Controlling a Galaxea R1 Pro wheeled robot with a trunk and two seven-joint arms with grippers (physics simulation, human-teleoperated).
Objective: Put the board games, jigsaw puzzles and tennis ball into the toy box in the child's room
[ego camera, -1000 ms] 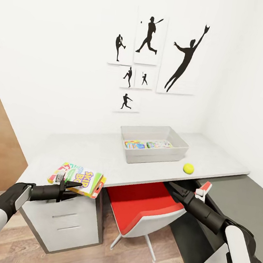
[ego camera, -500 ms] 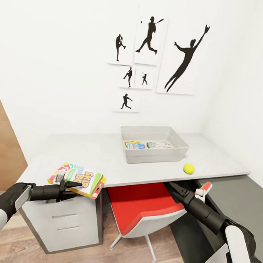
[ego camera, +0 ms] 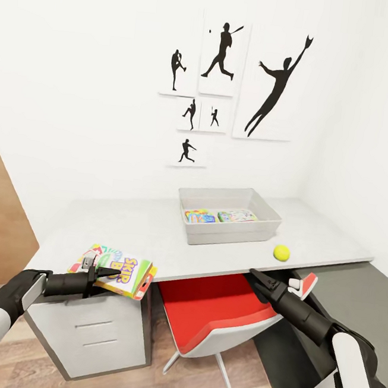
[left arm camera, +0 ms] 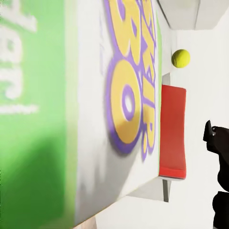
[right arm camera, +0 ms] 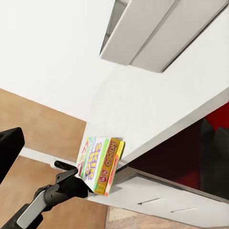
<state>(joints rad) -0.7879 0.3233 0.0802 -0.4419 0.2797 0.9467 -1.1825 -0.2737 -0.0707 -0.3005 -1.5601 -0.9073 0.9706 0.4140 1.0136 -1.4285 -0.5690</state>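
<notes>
Both arms: white outer shells, black jointed forearms tapering toward the wrists. Left gripper [ego camera: 106,275]: black, slim pointed fingers, ribbed black collar behind. Right gripper [ego camera: 255,278]: black, narrow tapered fingers. White panel along right forearm; grey-white plate on left.

We see the white SKIP BO box [ego camera: 116,268], orange on its sides, at the table's [ego camera: 154,231] near left edge, tilted, with our left pincer [ego camera: 111,276] right at it; up close its green panel and purple-and-yellow lettering are plain [left arm camera: 126,95], and from the other arm it shows edge-on beside the table's rim [right arm camera: 101,164]. The grey tub [ego camera: 229,215] stands further back on the pale top, right of centre. In it lie two flat colourful items side by side (too small to tell what kind): one [ego camera: 200,217] and another [ego camera: 236,216]. The yellow-green ball [ego camera: 281,252] rests on the table near its front edge, just off the tub's right corner.
</notes>
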